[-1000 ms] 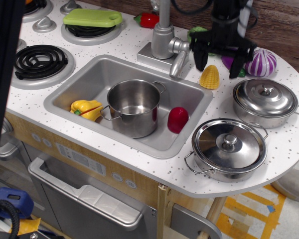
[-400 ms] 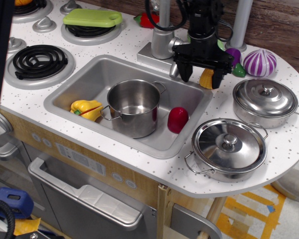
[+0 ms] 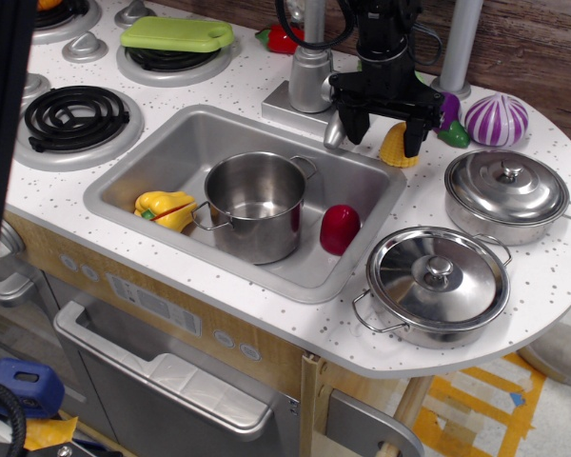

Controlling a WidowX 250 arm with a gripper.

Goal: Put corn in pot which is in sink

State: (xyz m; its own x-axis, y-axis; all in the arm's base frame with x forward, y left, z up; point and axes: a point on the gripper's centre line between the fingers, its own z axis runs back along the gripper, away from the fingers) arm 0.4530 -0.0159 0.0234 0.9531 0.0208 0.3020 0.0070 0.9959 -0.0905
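Hovering at the far right rim of the sink (image 3: 124, 190), the claw (image 3: 385, 131) hangs spread, its prongs straddling the corn (image 3: 394, 148), which sits on the counter (image 3: 295, 71) ungripped. Left and nearer stands the open pot (image 3: 255, 205), ready to receive it.

no readable text, labels or numbers anywhere
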